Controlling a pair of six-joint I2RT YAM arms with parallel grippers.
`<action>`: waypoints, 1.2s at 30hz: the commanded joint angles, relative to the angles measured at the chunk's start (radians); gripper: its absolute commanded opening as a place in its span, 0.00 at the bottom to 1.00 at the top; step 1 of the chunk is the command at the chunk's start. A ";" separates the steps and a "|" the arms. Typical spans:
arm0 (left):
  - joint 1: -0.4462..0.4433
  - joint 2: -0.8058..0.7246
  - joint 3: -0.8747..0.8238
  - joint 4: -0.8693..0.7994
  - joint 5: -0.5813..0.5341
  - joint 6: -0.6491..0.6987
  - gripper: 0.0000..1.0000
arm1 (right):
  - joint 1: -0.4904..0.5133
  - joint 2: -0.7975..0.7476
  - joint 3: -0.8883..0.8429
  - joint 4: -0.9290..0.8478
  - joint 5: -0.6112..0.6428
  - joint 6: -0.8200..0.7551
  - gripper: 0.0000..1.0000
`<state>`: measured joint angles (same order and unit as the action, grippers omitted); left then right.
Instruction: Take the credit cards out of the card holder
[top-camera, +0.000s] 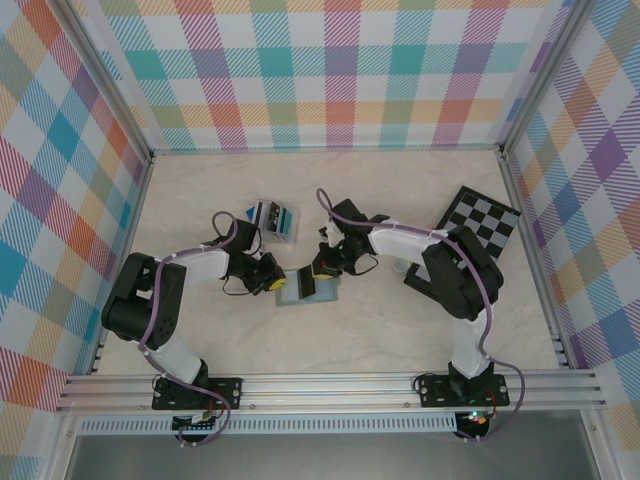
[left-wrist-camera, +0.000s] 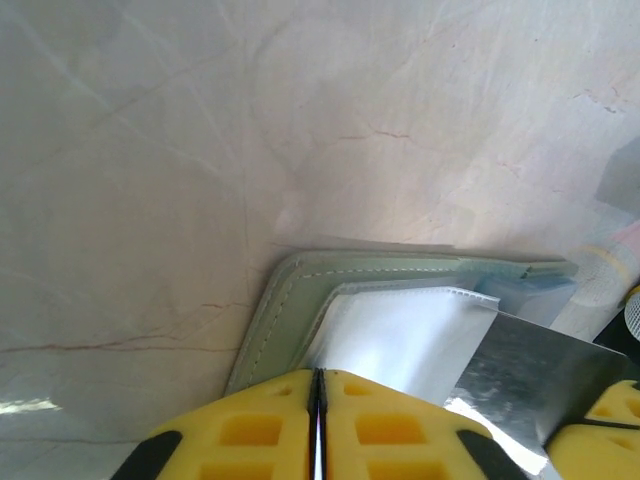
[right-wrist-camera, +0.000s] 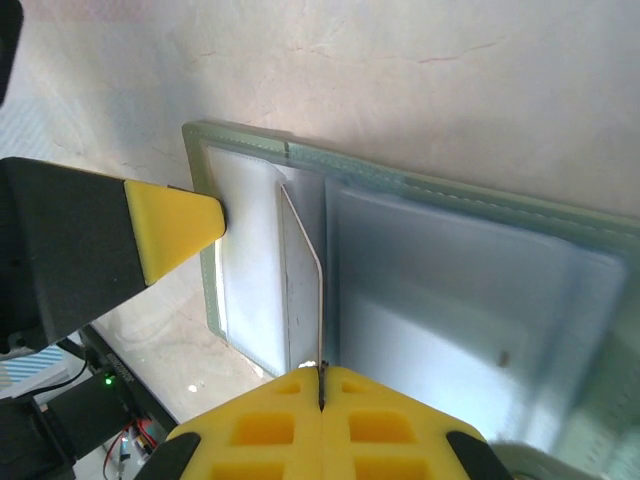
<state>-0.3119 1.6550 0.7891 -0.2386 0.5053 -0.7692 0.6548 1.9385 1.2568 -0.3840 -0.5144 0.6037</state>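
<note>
Now, grey-green card holder open, right jaws pinching card, left jaws closed

The small flat bifold card holder, grey-green outside with pale blue-grey inner pocket panels, lies open and flat near the centre of the table. One thin card stands partly out of the pocket beside the fold; its face colour is unclear.

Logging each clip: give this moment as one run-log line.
phase: card extraction | left gripper: shut, tip on card holder | right gripper: shut on card | card: standing edge-up over open holder
</note>
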 joint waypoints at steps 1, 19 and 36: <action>-0.009 -0.022 0.019 -0.078 -0.017 0.001 0.16 | -0.022 -0.040 -0.039 0.050 -0.053 -0.020 0.00; -0.003 -0.090 -0.028 0.276 0.219 -0.116 0.74 | -0.117 -0.126 -0.174 0.351 -0.311 0.143 0.00; 0.000 -0.052 -0.121 0.691 0.410 -0.309 0.64 | -0.144 -0.117 -0.207 0.545 -0.408 0.283 0.00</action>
<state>-0.3126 1.5967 0.6819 0.3737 0.8703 -1.0470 0.5167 1.8446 1.0573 0.0998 -0.8879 0.8577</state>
